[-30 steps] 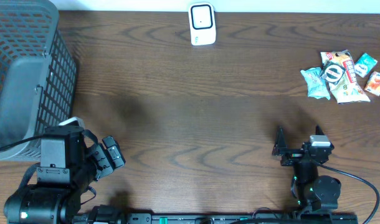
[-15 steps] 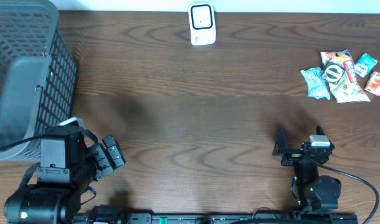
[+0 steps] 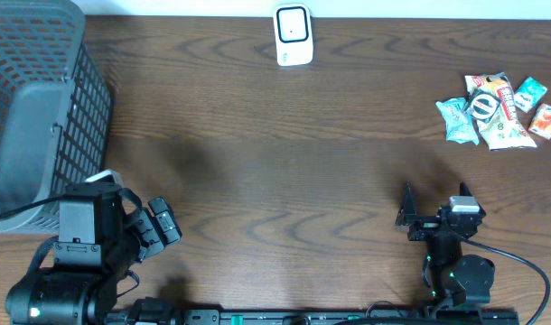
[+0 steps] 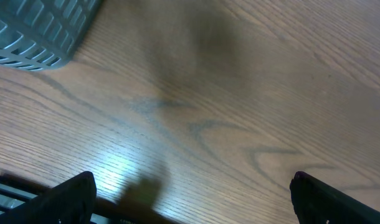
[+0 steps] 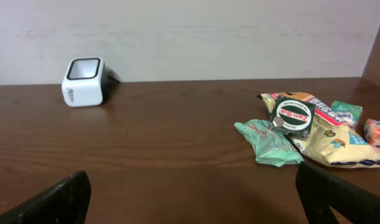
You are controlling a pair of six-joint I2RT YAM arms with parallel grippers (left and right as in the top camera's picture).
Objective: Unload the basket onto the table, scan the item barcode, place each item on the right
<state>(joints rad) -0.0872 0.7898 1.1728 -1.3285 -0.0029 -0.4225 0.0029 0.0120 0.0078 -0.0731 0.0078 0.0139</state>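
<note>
Your right claw [image 3: 434,200], released and empty like the left claw [image 3: 158,227], is nearer the snacks [image 3: 497,113], piled ahead-right near the tabletop's far right corner, scanner [image 3: 293,34] mid far edge.

The place reads as a mock shop checkout. A dark wood-grain bench [image 3: 284,181] carries a small white barcode scanner [image 3: 293,34] at its far edge, a heap of snack packets [image 3: 497,113] at the far right and a grey mesh basket [image 3: 36,108] at the left. A plain pale wall [image 5: 209,31] stands behind the bench.
</note>
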